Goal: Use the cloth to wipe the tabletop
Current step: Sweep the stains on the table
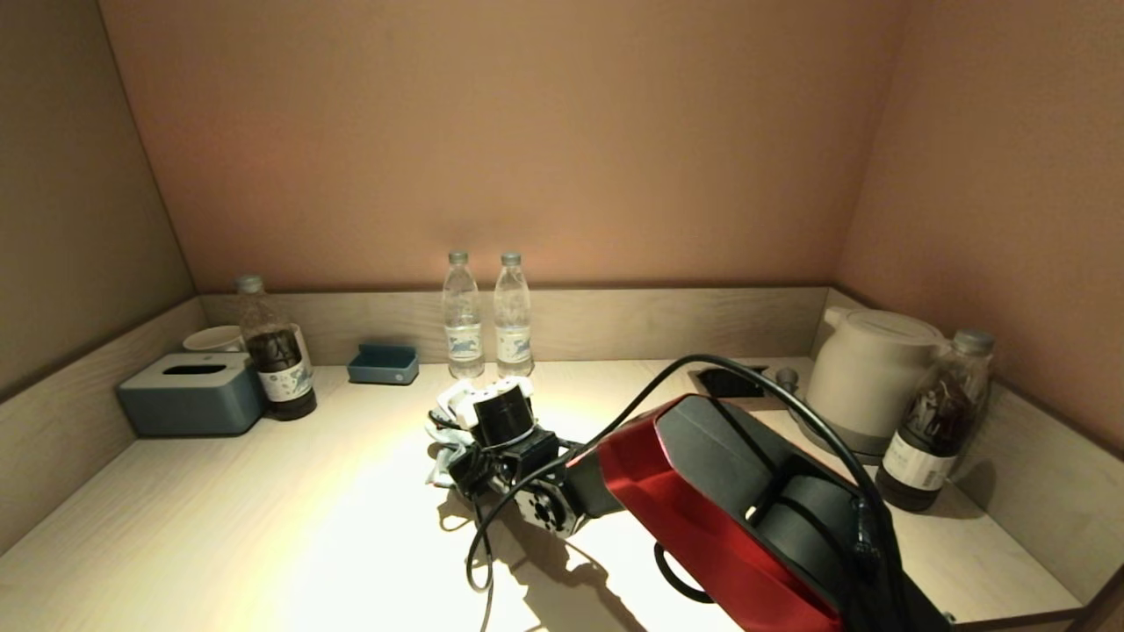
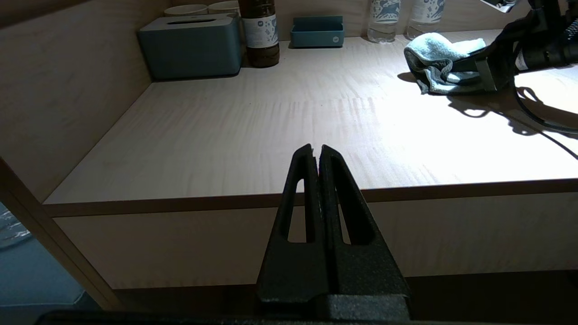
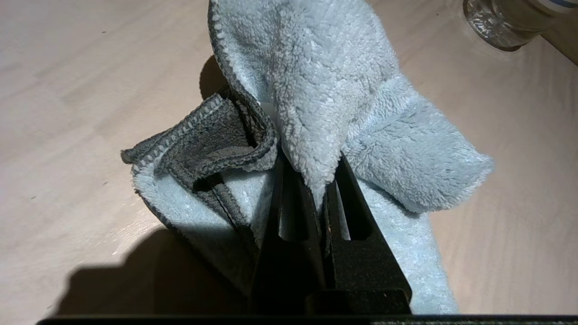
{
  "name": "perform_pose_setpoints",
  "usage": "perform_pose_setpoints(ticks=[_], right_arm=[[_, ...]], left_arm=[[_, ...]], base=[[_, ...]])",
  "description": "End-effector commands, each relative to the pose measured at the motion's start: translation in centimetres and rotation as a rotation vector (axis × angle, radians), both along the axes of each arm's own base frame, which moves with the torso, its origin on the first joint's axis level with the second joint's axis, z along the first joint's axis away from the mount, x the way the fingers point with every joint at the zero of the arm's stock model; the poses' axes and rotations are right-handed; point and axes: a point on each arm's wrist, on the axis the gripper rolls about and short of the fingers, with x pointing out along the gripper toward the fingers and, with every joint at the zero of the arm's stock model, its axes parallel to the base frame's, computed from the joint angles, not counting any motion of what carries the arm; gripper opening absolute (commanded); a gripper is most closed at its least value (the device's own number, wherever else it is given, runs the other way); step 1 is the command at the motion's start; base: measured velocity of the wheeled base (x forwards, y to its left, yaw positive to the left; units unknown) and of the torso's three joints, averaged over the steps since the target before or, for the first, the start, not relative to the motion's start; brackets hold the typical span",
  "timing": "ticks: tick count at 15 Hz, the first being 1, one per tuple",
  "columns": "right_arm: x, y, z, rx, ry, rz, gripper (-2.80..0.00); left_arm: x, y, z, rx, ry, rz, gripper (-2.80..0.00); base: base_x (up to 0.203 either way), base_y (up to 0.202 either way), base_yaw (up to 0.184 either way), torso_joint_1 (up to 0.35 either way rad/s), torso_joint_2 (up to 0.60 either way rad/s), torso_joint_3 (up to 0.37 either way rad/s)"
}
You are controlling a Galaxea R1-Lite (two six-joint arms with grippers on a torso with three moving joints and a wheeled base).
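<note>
The right tool (image 3: pixel 326 180) was clamped on a fold of the cloth (image 3: pixel 316 90), which lay bunched mid-counter (image 1: pixel 263 527), just before the water bottles (image 1: pixel 487 316) at twelve o'clock. Wiping well probably meant pressing flat, sweeping toward open seven o'clock. The left tool (image 2: pixel 319 153), fingers together, hung off the front edge.

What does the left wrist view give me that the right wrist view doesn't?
Only the left wrist view: the left gripper, shut and empty, parked off the tabletop's front edge; the tissue box, blue tray, and the cloth's place on the table.

Only the right wrist view: the right gripper shut on a fold of the cloth, close up.

Both: the cloth on the tabletop and a water bottle's base.
</note>
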Motion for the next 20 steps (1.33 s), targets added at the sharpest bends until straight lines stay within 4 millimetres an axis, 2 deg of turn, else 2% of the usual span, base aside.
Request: perform_pose_setpoints(ticks=[1, 6, 8, 12, 14, 17, 19, 20], right_arm=[[-1.7, 0.3, 1.6, 0.03, -0.033, 0.027, -2.8], [-7.4, 0.9, 2.4, 0.043, -0.043, 0.124, -2.8], [-9.8, 0.8, 1.9, 0.031, -0.03, 0.163, -2.8], [-13.1, 1.0, 2.3, 0.044, -0.046, 0.226, -2.8], [-13.2, 1.3, 1.9, 0.043, -0.044, 0.234, -2.8], [-12.4, 1.7, 1.3, 0.044, -0.044, 0.22, -2.8], [-9.7, 0.4, 0.3, 0.03, -0.038, 0.151, -2.8], [-9.1, 0.0, 0.0, 0.024, -0.039, 0.131, -2.8]], left_arm=[[0.0, 0.0, 0.0, 0.0, 0.0, 0.001, -2.8], [0.0, 0.0, 0.0, 0.0, 0.0, 0.0, -2.8], [0.0, 0.0, 0.0, 0.0, 0.0, 0.001, -2.8], [0.0, 0.0, 0.0, 0.0, 0.0, 0.001, -2.8], [0.0, 0.0, 0.0, 0.0, 0.0, 0.001, -2.8], [0.0, 0.0, 0.0, 0.0, 0.0, 0.001, -2.8], [0.0, 0.0, 0.0, 0.0, 0.0, 0.001, -2.8], [0.0, 0.0, 0.0, 0.0, 0.0, 0.001, -2.8]], base=[[0.0, 0.0, 0.0, 0.0, 0.0, 0.0], [0.0, 0.0, 0.0, 0.0, 0.0, 0.0], [0.0, 0.0, 0.0, 0.0, 0.0, 0.0], [0.0, 0.0, 0.0, 0.0, 0.0, 0.0], [0.0, 0.0, 0.0, 0.0, 0.0, 0.0], [0.0, 0.0, 0.0, 0.0, 0.0, 0.0], [0.0, 0.0, 0.0, 0.0, 0.0, 0.0], [0.0, 0.0, 0.0, 0.0, 0.0, 0.0]])
